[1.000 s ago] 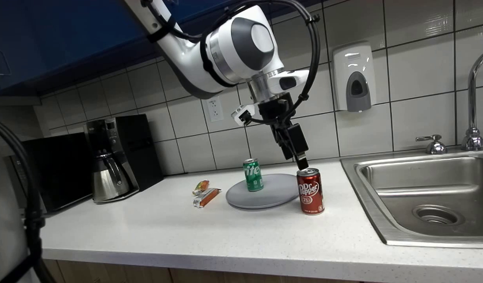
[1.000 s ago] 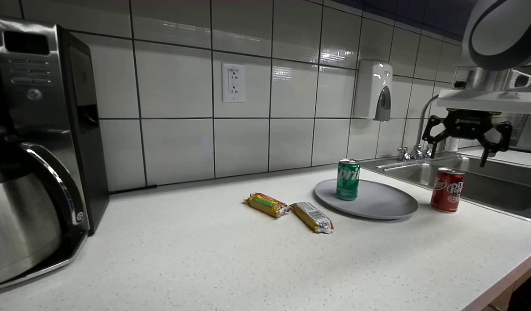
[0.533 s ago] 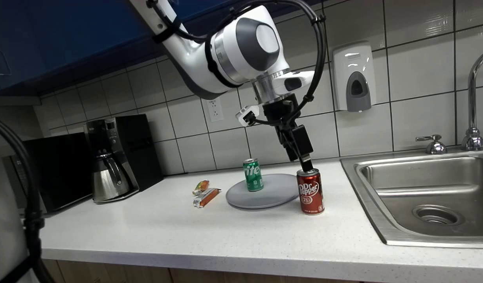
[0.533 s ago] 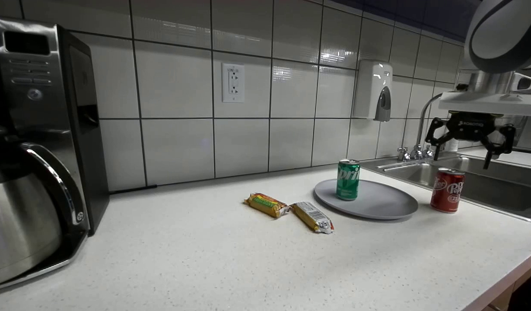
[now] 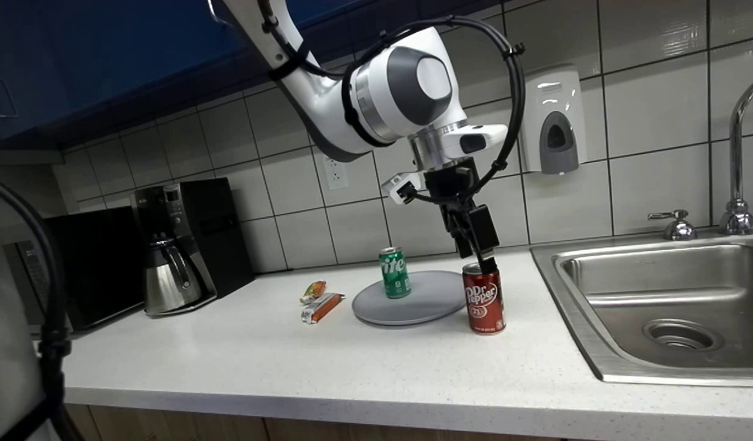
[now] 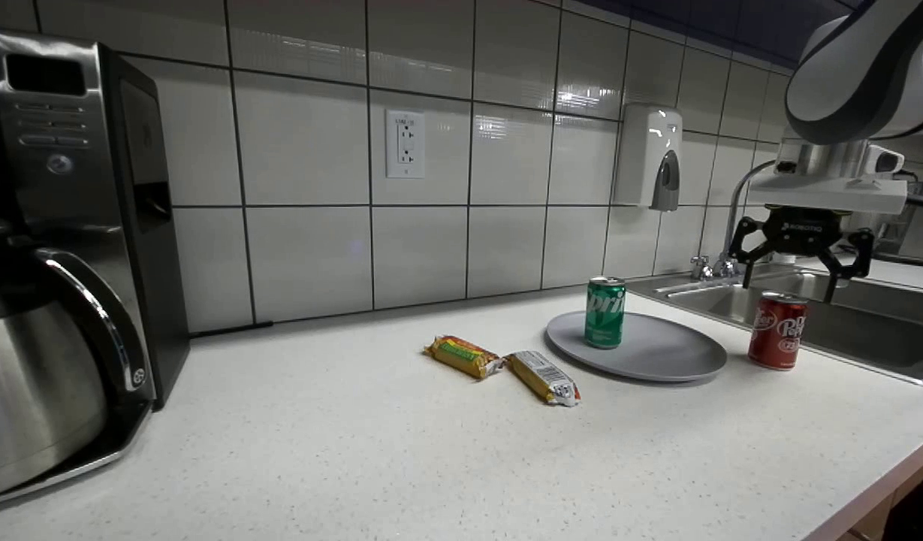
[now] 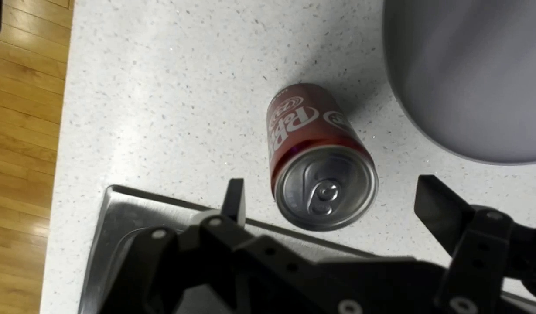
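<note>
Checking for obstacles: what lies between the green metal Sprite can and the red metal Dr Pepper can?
In an exterior view: round grey plate, then white speckled countertop up to the red can.

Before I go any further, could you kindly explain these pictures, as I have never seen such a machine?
This is a robot arm ending in a pincer, its grasping part. Two pictures look on from outside; the close-up looks down from its wrist. On the counter are a red Dr Pepper can near the sink, a gray plate bearing a green Sprite can, two wrapped bars and a coffee maker. The pincer is open near the red can and holds nothing.
</note>
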`<state>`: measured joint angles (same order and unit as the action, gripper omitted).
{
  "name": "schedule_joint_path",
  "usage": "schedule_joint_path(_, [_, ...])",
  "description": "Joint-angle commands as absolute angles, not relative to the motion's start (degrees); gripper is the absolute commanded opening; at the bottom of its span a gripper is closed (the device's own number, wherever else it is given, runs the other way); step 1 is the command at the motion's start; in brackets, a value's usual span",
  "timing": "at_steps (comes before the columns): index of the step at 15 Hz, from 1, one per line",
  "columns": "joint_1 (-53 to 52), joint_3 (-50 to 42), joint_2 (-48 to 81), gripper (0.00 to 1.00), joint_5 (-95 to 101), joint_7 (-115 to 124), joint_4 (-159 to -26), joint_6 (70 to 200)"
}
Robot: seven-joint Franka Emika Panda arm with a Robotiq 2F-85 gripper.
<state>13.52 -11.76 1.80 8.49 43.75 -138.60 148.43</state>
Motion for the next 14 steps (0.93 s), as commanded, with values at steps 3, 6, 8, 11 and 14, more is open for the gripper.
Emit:
schedule_joint_path(3, [12.62, -12.30, 5.03, 1.00, 5.05, 39.20, -135.10, 145.53])
schedule_joint_path(6, [12.42, -12.43, 5.94, 1.00, 4.05, 38.40, -134.77, 145.11])
schedule_joint_path(8, [12.40, -12.53, 6.59, 1.00, 3.58, 38.05, -134.56, 144.79])
schedule_joint_path(11, [12.32, -12.67, 7.19, 1.00, 3.20, 38.05, -134.33, 144.78])
schedule_joint_path(14, [12.25, -12.80, 7.44, 1.00, 2.94, 37.93, -134.22, 144.74])
